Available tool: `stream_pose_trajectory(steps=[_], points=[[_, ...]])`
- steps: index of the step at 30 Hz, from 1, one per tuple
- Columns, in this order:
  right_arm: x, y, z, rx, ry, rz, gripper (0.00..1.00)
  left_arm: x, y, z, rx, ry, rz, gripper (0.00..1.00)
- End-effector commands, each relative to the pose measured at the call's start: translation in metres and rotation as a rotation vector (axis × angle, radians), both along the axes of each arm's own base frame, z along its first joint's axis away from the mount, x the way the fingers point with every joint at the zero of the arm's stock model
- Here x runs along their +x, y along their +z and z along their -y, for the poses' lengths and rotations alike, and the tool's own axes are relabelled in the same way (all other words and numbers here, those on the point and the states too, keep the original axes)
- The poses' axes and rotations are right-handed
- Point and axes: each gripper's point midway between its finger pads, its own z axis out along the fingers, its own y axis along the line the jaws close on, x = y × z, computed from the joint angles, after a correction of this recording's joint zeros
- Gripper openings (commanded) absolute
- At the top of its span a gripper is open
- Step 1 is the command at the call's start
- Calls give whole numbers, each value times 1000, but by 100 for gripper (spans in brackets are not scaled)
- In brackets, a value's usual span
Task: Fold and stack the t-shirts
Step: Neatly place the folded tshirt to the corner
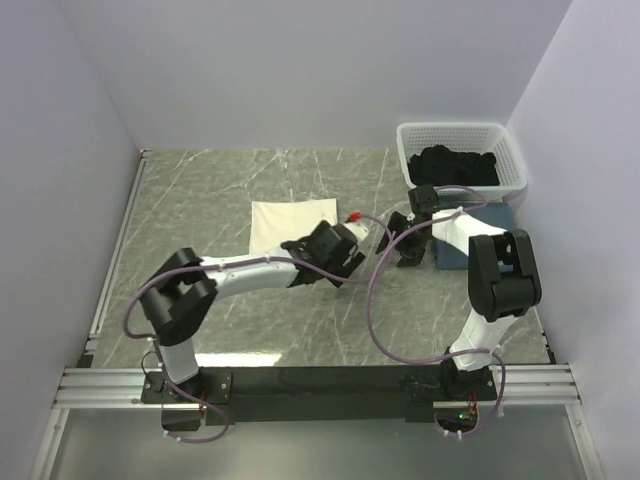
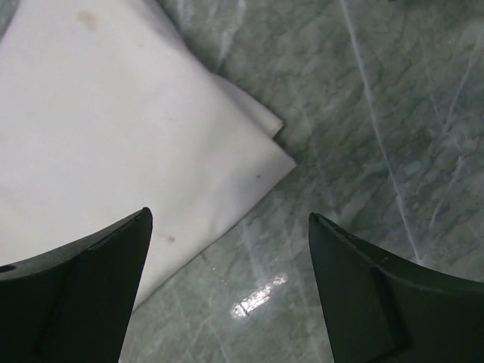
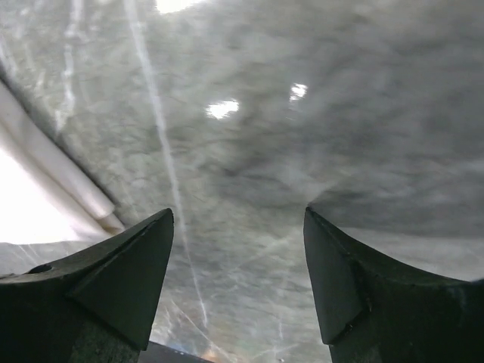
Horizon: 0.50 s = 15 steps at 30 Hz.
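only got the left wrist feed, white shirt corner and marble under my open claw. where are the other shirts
Observer: The black t-shirt lies bunched inside the white basket at the far right corner of the table.
Operator: and the blue one
Observer: The slate-blue t-shirt lies flat on the table just in front of that basket.
Operator: right claw holding anything
Observer: No, the right claw is open with only bare marble between its fingers.
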Motion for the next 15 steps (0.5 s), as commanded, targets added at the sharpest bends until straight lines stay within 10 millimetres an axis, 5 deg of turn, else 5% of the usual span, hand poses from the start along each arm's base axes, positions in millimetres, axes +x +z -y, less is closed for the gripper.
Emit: stream_pose_trajectory(steps=[1, 9, 15], points=[[1, 9, 8, 27, -30, 43, 76, 12, 11, 21, 61, -52, 93, 89], [-2, 10, 13, 64, -44, 43, 76, 17, -27, 35, 140, -107, 63, 84], [3, 13, 11, 92, -43, 50, 76, 15, -54, 36, 178, -124, 32, 71]])
